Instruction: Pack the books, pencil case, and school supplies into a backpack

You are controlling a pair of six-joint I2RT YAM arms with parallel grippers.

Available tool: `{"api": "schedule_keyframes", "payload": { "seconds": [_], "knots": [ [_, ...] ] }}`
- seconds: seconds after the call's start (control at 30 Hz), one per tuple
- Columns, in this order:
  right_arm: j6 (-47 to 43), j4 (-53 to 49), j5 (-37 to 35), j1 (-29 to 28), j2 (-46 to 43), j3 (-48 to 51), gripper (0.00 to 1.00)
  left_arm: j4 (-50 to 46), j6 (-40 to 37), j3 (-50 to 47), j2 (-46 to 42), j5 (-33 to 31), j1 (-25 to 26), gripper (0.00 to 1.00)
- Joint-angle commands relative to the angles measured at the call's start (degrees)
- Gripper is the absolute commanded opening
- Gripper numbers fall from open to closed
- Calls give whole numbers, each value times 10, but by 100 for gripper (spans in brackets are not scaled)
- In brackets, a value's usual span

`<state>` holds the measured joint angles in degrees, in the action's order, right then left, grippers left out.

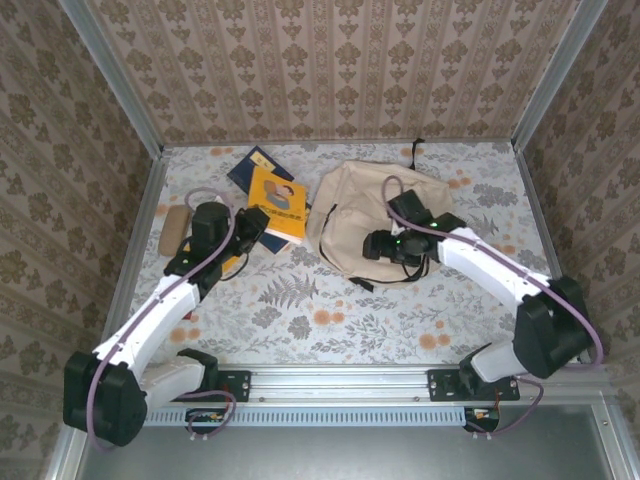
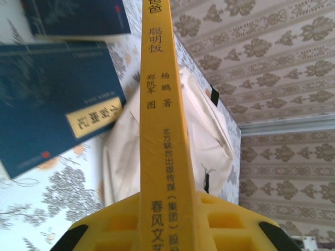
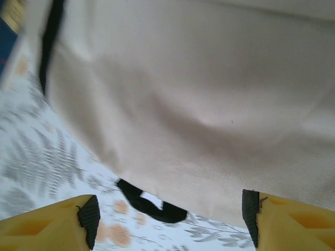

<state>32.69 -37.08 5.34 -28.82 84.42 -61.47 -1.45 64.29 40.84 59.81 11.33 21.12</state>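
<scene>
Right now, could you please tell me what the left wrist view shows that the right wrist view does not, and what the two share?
Left wrist, not right wrist: the left gripper shut on a yellow book seen spine-on, two navy books lying on the floral table, and the wallpapered wall. Right wrist, not left wrist: the right gripper open with nothing between its fingers, and a black strap loop on the table. Both: the beige backpack and the floral table.
</scene>
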Motion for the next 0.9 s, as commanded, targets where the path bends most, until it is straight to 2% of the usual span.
{"api": "schedule_keyframes", "payload": {
  "seconds": [0.0,0.17,0.3,0.4,0.63,0.77,0.87],
  "knots": [
    [-103,-93,-86,-46,65,-74,76,-21,-56,-2,-26,35,-24,5],
    [-174,-128,-92,-86,147,-157,78,-29,-66,-6,-28,55,-47,5],
    [-220,-141,-73,-92,192,-195,79,-29,-71,-8,-28,62,-57,5],
    [-251,-147,-54,-84,218,-208,81,-29,-71,-8,-28,66,-59,5],
    [-253,-169,-10,-33,269,-230,82,-24,-67,-13,-26,71,-62,5],
    [-258,-167,30,-16,287,-227,75,-19,-61,-15,-24,74,-63,5],
    [-261,-166,44,-13,296,-227,61,-15,-56,-18,-24,76,-63,5]
  ]
}}
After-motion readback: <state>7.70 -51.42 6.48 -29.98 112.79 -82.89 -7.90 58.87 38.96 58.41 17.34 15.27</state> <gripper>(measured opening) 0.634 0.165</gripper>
